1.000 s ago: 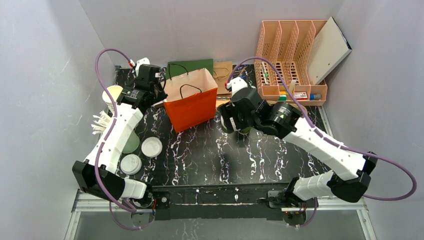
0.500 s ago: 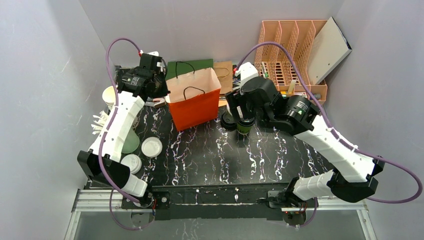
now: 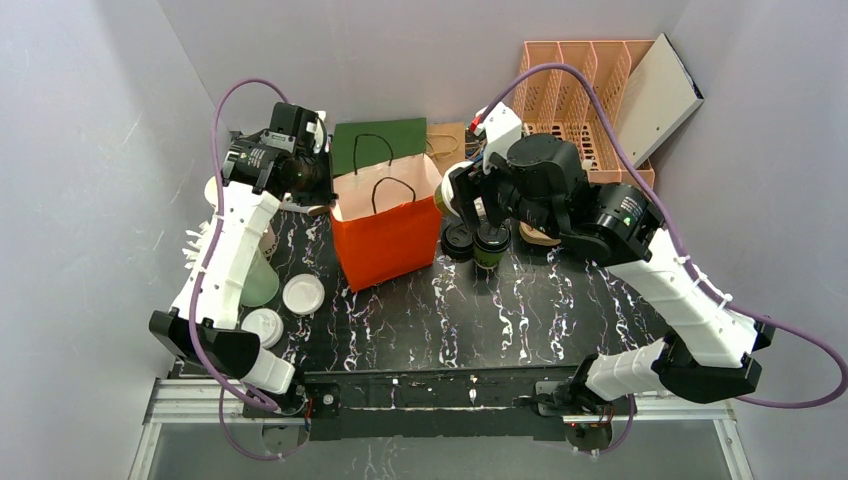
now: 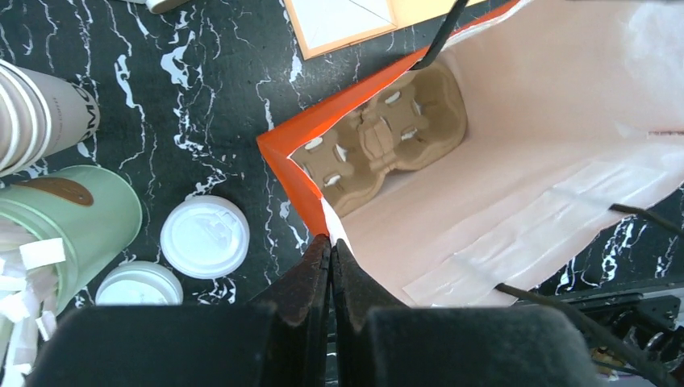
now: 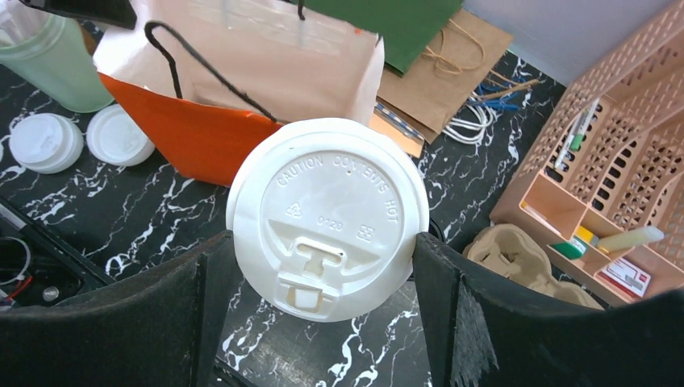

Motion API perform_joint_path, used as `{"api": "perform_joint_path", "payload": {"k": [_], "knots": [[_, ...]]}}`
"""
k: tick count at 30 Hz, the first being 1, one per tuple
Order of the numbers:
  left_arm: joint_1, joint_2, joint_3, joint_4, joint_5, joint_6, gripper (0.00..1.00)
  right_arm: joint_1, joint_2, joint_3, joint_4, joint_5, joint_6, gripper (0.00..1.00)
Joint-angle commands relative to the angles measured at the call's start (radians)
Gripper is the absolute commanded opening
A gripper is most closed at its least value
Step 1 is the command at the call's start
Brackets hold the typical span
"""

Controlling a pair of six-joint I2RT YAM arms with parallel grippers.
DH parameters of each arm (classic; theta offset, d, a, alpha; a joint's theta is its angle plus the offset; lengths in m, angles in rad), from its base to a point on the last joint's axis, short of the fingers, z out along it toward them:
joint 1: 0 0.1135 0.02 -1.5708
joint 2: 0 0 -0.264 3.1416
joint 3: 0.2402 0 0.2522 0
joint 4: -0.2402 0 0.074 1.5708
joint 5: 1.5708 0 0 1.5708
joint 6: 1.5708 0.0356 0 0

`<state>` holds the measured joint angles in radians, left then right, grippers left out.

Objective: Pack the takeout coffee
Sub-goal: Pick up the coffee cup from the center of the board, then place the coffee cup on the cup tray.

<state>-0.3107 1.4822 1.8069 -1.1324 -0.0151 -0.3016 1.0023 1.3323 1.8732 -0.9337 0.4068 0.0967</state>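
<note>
A black marbled table (image 3: 520, 310) between grey walls carries an orange paper bag (image 3: 385, 235). The left jaws have just pinched together on the bag's rim, holding its mouth open over a cardboard cup tray (image 4: 379, 137) inside. The right jaws, clamped on a white-lidded coffee cup (image 5: 331, 210), have risen from the table to just beside that mouth, so lowering it in looks next. One dark-lidded cup and some loose black lids wait on the table below. The white lid reads "CAUTION CONTENTS HOT".
</note>
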Motion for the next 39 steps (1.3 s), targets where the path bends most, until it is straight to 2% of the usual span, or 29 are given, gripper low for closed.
{"api": "perform_joint_path", "payload": {"k": [1, 5, 10, 13, 17, 26, 35, 39], "knots": [[0.002, -0.050, 0.043, -0.069, -0.039, 0.039, 0.00, -0.001, 0.003, 0.046, 0.073, -0.054, -0.031, 0.68], [0.001, -0.021, 0.030, -0.069, -0.053, 0.060, 0.18, -0.001, 0.003, 0.029, 0.100, -0.089, -0.044, 0.68], [0.002, -0.004, 0.025, -0.081, -0.121, 0.054, 0.35, -0.001, -0.022, -0.013, 0.193, -0.120, -0.082, 0.65], [0.002, -0.031, 0.012, -0.056, -0.160, 0.033, 0.52, -0.001, -0.043, -0.061, 0.270, -0.108, -0.117, 0.64], [0.001, -0.091, -0.035, 0.008, -0.169, 0.012, 0.62, -0.001, -0.029, -0.087, 0.326, -0.109, -0.164, 0.63], [0.001, -0.166, -0.098, 0.046, -0.166, -0.021, 0.67, -0.001, 0.057, -0.080, 0.383, -0.139, -0.261, 0.64], [0.002, -0.108, -0.108, 0.110, -0.190, 0.005, 0.67, -0.002, 0.154, -0.057, 0.357, -0.158, -0.261, 0.64], [0.001, -0.077, -0.122, 0.166, -0.184, 0.030, 0.67, -0.002, 0.204, -0.002, 0.305, -0.227, -0.239, 0.63]]}}
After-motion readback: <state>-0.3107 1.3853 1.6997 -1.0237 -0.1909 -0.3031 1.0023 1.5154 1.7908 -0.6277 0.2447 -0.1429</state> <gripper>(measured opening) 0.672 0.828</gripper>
